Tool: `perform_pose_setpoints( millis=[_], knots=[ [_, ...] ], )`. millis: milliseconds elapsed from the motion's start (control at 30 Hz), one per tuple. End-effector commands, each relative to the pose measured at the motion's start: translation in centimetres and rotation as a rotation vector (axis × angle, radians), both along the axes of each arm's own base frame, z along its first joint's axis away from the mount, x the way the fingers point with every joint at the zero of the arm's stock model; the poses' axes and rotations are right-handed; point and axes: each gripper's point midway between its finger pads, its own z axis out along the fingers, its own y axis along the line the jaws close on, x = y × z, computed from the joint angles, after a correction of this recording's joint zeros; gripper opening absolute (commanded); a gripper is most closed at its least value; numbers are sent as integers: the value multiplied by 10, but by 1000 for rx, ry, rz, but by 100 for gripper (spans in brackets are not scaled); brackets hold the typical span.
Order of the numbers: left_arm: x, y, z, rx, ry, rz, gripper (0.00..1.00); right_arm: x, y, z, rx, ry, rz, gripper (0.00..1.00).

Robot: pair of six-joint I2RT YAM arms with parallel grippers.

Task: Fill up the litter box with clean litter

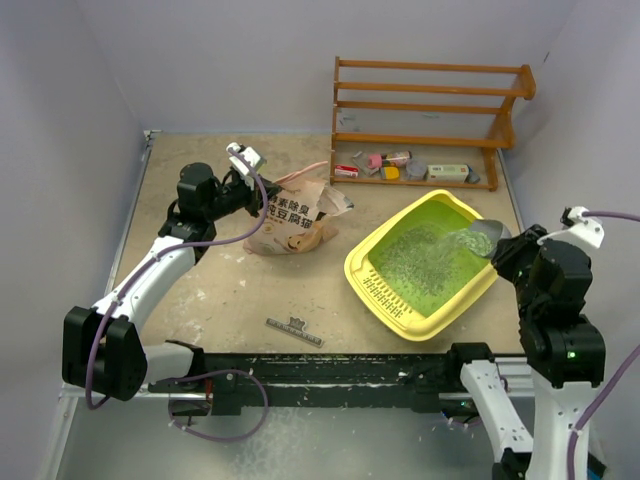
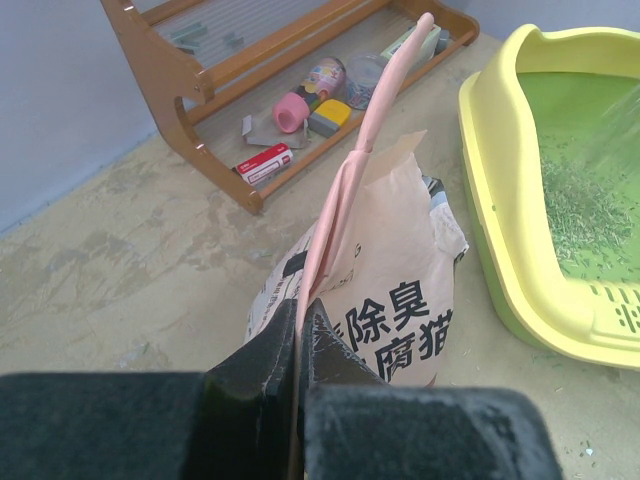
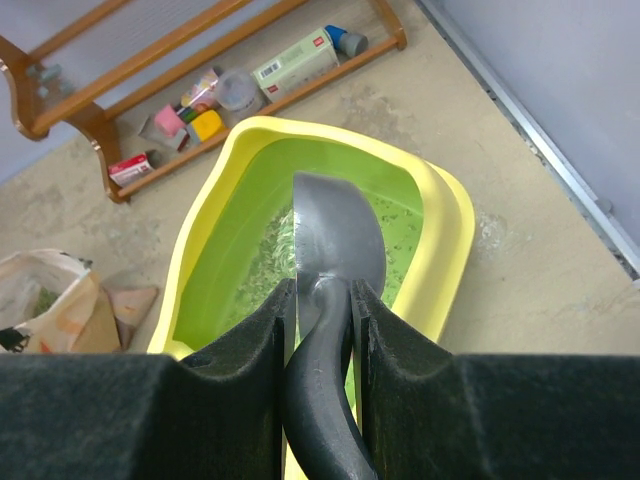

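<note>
Right fingers (image 3: 250, 345) clamped on scoop (image 3: 335, 230) handle, dumping clean litter (image 1: 420, 262) into litter box (image 3: 452, 200); left fingers (image 2: 255, 365) pinch far-left bag (image 2: 400, 270) upright; next probably let go of bag, then scoop.

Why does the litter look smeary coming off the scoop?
Top view: the clean litter tipping off the scoop into the litter box is moving, so it smears into a pale streak. Left wrist view: same streak at the right edge; the left gripper, shut on a pink strip, looks dark, soft. Right wrist view: the right gripper holding the scoop is soft too.
</note>
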Motion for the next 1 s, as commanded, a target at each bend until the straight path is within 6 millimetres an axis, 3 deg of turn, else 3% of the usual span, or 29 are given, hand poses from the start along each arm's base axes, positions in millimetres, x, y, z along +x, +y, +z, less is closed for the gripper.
perform_pose_setpoints(
  millis=[0,333,700,800,967],
  knots=[
    [2,-9,43,-37,-123,-31,0,8,0,27,-73,-25,44,0],
    [2,-8,44,-35,-125,-27,0,47,9,27,-192,161,199,0],
    [3,1,56,-30,-160,31,1,63,24,26,-198,212,317,0],
    [1,6,67,-35,-186,54,9,68,45,30,-141,167,413,0],
    [-7,21,102,-91,-248,142,29,76,101,38,23,89,679,0]
  ],
)
